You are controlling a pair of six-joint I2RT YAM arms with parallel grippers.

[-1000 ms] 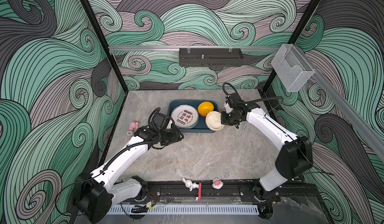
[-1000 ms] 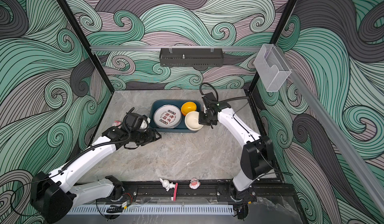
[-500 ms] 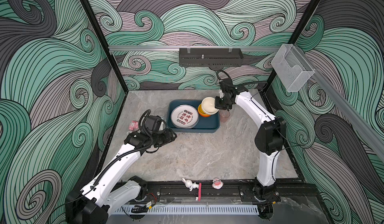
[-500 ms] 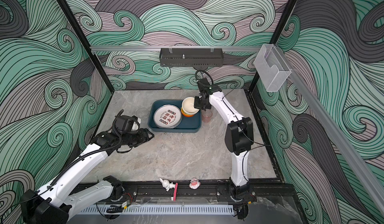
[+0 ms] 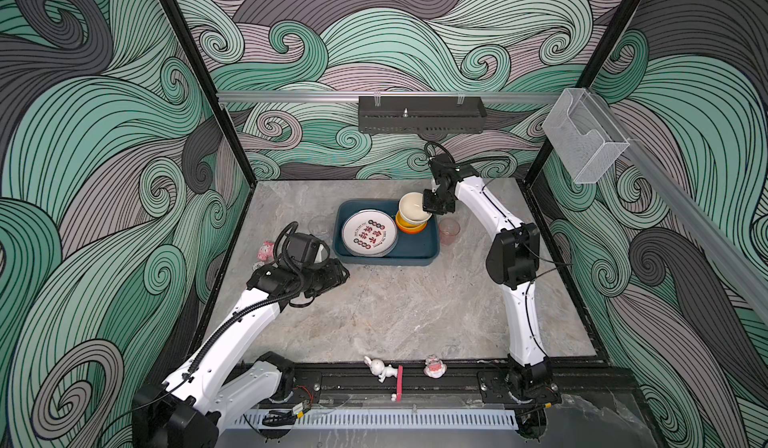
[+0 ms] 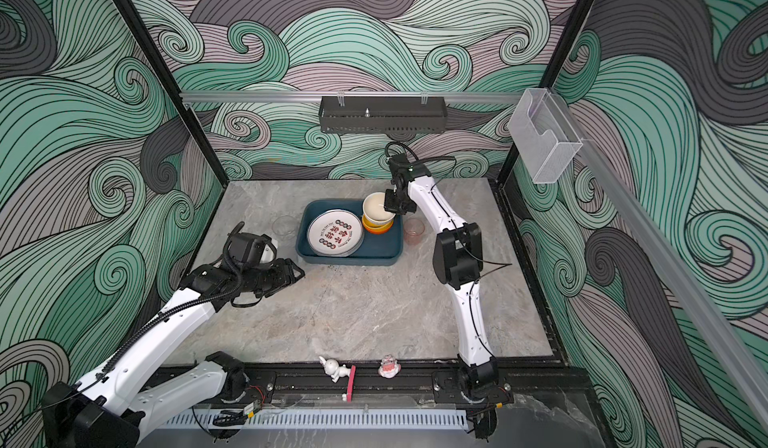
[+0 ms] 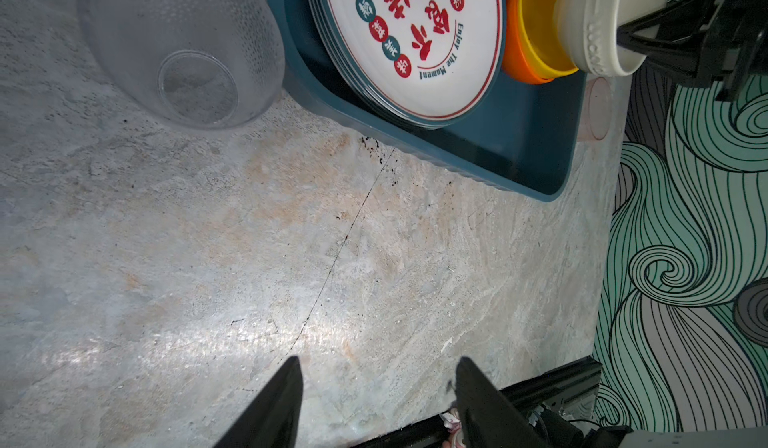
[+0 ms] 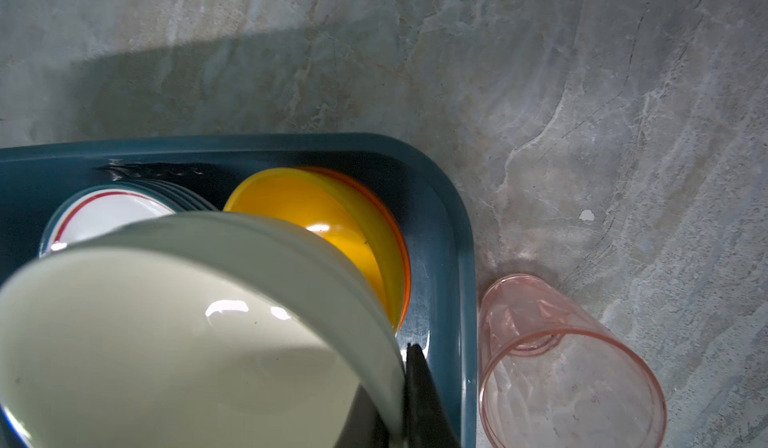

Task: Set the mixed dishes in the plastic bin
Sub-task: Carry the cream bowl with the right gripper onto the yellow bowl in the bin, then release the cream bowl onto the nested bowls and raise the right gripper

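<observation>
Above the back right corner of the bin (image 5: 417, 250), we hold the cream bowl (image 5: 412, 207) by its rim, right jaws clamped on it, lined up to nest in the yellow bowl (image 5: 405, 222), while our left jaws hang parted, holding nothing, over the bench (image 5: 395, 308).

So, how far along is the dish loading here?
Done: plates, yellow bowl and orange bowl sit in the bin. In hand: the right pincer holds the cream bowl over them. Remaining: the clear glass and pink glass stand on the table beside the bin; the left pincer is open, empty.
</observation>
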